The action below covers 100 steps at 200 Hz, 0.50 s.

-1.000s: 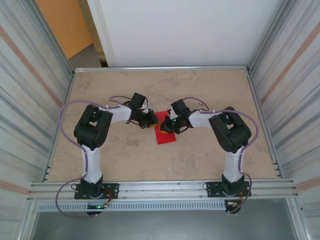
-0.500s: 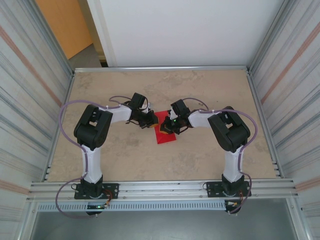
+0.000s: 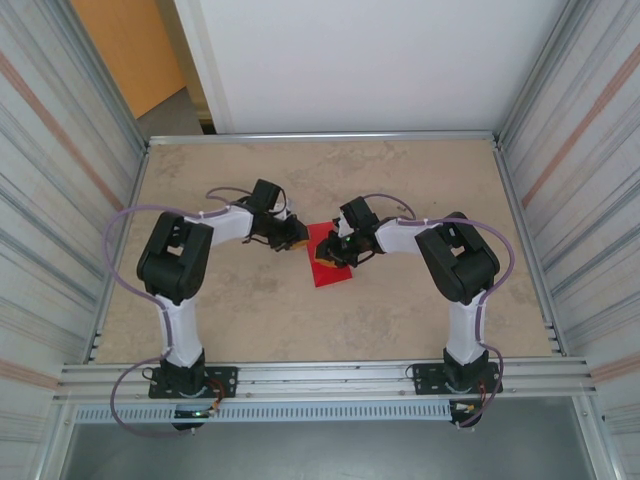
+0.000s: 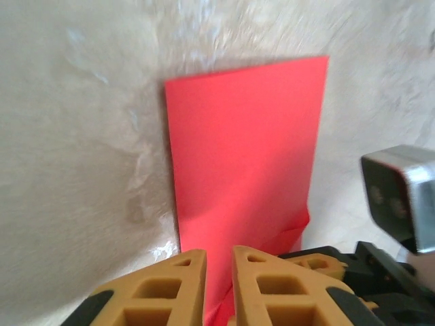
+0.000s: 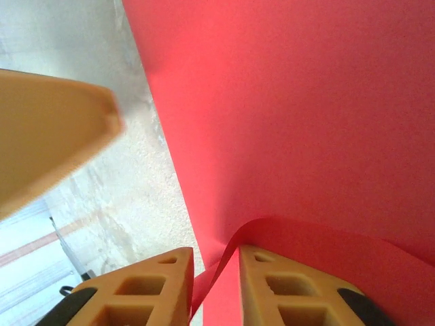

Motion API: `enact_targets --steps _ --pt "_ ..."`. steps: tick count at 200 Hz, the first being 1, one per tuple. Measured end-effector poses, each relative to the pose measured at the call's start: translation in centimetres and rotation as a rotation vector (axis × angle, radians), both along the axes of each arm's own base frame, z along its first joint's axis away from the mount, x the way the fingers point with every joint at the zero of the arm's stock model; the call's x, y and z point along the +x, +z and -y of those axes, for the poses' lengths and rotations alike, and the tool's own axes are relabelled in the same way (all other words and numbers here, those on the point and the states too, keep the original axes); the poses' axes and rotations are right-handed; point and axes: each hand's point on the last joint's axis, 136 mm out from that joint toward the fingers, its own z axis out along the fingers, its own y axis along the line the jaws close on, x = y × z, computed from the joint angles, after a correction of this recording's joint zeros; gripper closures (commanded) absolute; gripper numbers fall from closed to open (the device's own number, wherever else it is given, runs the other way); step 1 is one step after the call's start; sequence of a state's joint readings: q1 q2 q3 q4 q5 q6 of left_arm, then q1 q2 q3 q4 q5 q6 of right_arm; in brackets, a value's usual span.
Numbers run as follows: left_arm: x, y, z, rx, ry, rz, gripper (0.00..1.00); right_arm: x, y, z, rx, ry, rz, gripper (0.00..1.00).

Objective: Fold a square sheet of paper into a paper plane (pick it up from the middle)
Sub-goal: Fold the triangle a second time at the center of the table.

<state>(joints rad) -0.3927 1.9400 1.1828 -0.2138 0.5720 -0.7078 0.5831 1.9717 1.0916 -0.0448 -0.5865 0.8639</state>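
Note:
The square sheet of paper (image 3: 329,264) is bright red and lies mid-table, folded into a narrow rectangle (image 4: 245,156). No paper plane is in view. My left gripper (image 3: 296,240) sits at the sheet's left edge. Its jaws (image 4: 219,255) stand slightly apart, with red paper showing in the gap. My right gripper (image 3: 337,250) is low over the sheet's middle. Its jaws (image 5: 216,252) are parted, and a loose curl of the paper (image 5: 306,115) rises between them, unpinched. The two grippers are a finger's width apart.
The beige tabletop (image 3: 420,310) is ringed by a metal frame with corrugated walls on both sides. My right gripper's finger (image 4: 319,261) and its wrist camera (image 4: 401,197) crowd the left wrist view. The left gripper's blurred finger (image 5: 47,129) shows in the right wrist view.
The left arm has swung outward, drawing its gripper left to the paper's edge. Both pairs of jaws have parted a little. The paper has stayed in place.

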Motion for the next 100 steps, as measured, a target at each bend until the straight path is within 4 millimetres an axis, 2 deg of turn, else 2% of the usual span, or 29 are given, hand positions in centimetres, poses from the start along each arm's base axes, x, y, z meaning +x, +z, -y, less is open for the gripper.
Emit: enact_targets --steps 28,51,77,100 --pt "1.3 2.7 -1.4 -0.010 0.044 0.068 0.80 0.1 0.2 -0.2 0.009 0.004 0.000 0.64" --pt "1.0 4.1 -2.1 -0.016 0.057 0.099 0.80 0.1 0.5 -0.4 0.016 0.008 0.002 0.59" --pt "-0.4 3.7 -2.5 -0.023 0.063 0.087 0.79 0.2 0.6 -0.5 0.019 0.009 0.004 0.58" --pt "-1.9 2.4 -2.8 -0.028 0.071 0.051 0.80 0.3 0.5 -0.4 0.011 0.008 0.000 0.63"
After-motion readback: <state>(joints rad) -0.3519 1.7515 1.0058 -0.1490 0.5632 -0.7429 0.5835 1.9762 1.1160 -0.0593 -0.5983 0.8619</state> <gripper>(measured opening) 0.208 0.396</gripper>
